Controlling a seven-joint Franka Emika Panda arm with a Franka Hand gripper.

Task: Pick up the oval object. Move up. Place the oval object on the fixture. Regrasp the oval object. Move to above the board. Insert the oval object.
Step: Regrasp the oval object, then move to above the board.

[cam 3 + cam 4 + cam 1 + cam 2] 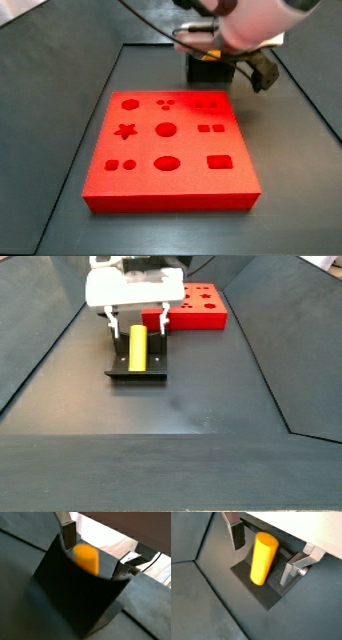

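Observation:
The yellow-orange oval object [262, 558] lies along the dark fixture [261, 594]; it also shows in a side view [135, 348] on the fixture's base [138, 373]. My gripper [262, 564] hangs right over it and is open. One finger [237, 536] stands on each side of the peg, with a gap between pad and peg on both sides. A wrist view shows the same: the oval object [87, 558] between the spread fingers [68, 536] above the fixture [73, 597]. The red board [167, 140] lies flat beside the fixture [205, 71]. In that side view my gripper [225, 58] leaves the peg in view.
The red board [201, 306] has shaped holes in three rows and sits just beyond the fixture. Dark sloping walls [47, 346] enclose the grey floor [187, 406] on both sides. A cable [147, 25] arcs in front of the gripper.

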